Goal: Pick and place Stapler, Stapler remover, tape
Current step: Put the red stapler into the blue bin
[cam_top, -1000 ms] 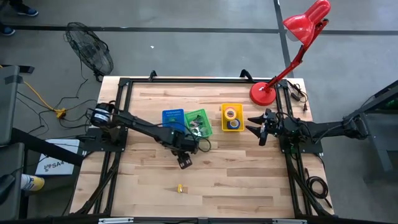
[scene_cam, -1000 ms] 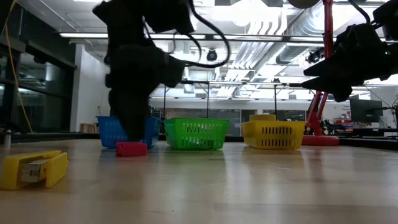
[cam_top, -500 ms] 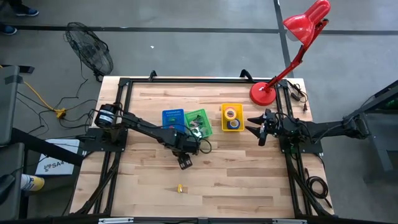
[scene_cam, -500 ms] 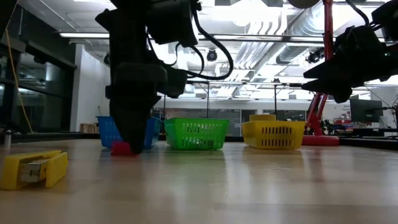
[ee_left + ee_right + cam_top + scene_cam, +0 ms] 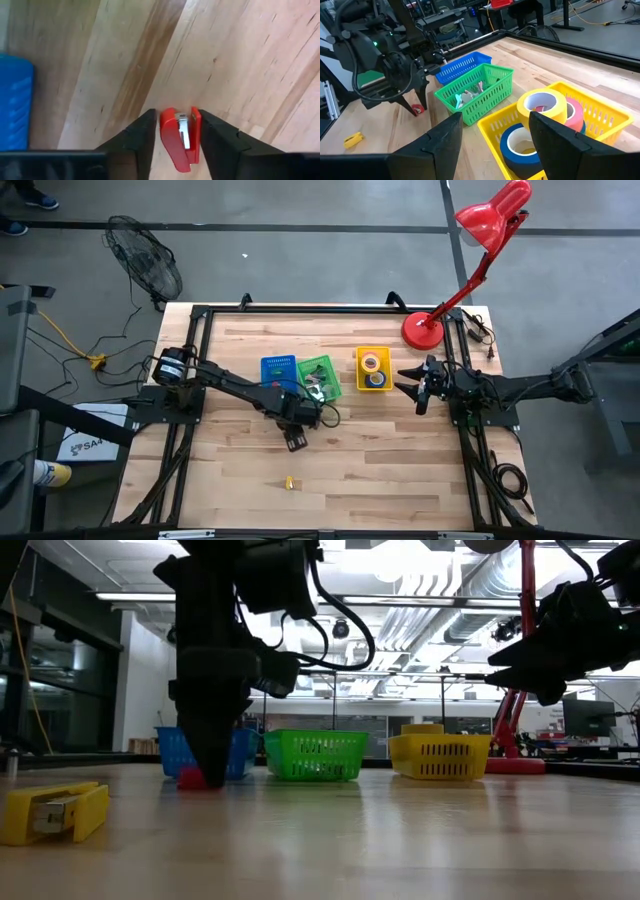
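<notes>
On wooden table point(image 5: 400, 460), beside the blue bin point(image 5: 278, 368), the red stapler point(image 5: 181, 138) is bracketed lengthwise by the left gripper point(image 5: 175, 131), fingers flanking it, contact unclear; right gripper point(image 5: 492, 131) is held open by the yellow bin point(image 5: 600, 117)

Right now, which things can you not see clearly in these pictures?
- Red stapler: its sides are partly hidden by the fingers in the left wrist picture; the left gripper mostly hides it in the low view.
- Blue bin: contents too small, high view.
- Green bin: contents unclear, right wrist view.
</notes>
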Robot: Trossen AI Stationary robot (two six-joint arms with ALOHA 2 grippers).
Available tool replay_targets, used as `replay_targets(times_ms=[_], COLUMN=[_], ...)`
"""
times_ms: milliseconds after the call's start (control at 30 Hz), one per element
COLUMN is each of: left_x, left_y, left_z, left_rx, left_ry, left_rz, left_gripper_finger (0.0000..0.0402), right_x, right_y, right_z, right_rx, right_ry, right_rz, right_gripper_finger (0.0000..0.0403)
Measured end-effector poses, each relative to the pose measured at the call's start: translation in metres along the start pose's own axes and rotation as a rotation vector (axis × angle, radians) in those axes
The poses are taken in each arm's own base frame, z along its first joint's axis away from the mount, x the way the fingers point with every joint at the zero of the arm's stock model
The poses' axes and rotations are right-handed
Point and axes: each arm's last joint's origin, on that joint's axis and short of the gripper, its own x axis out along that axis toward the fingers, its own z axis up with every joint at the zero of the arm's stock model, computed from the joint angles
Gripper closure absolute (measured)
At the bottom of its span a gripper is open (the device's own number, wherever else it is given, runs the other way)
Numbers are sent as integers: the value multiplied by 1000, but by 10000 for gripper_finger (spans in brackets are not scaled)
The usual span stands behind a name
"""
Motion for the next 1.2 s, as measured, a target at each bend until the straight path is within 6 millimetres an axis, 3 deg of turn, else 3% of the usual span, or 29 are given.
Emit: replay_targets(times_ms=[367,733,900,1200], left_x=[-11,-81,-99,-98], left_y=[3,14,34,83], left_z=[-7,-18,-16,5], left_rx=[50,30,-30,-168], left_ry=[51,-102,-179,-160], left_rz=[-25,-35,53,125], left_gripper_finger=[327,332,332,332], right_x=[0,0,0,0], right_y=[0,0,0,0], right_z=[0,0,0,-1], right_rx=[0,0,0,-2], right_ry=[0,1,1,6], right_rz=[0,0,-1,-3], right_gripper_finger=[182,182,182,182])
